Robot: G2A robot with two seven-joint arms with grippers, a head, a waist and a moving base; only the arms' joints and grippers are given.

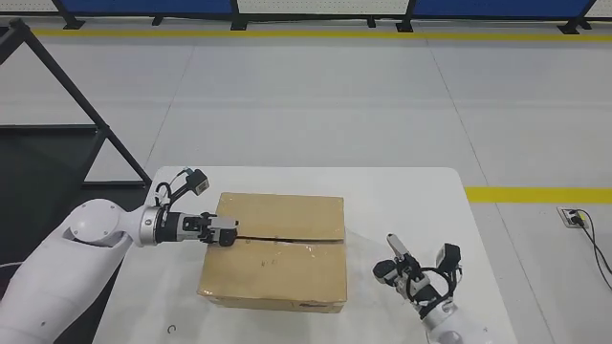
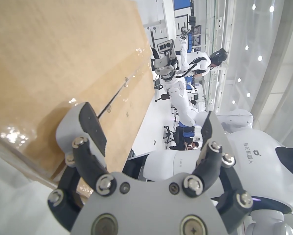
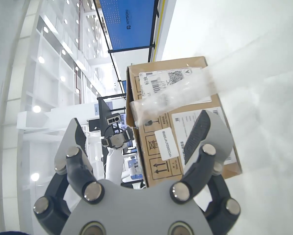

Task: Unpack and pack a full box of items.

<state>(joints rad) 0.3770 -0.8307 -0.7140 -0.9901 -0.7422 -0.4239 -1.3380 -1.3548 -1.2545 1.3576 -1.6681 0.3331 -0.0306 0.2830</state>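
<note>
Lengthwise left to right on table (image 1: 411,196), closed box (image 1: 273,260).

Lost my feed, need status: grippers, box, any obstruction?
Left gripper open at left end of box, at flap seam. Right gripper open, off its right end. Box closed. No obstruction seen.

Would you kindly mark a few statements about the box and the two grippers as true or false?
1. The box has its top flaps closed. True.
2. The left gripper holds an item. False: it is open and empty, at the box's top seam.
3. The right gripper is open, beside the box and apart from it. True.
4. The box stands on the floor. False: it stands on the table.
</note>
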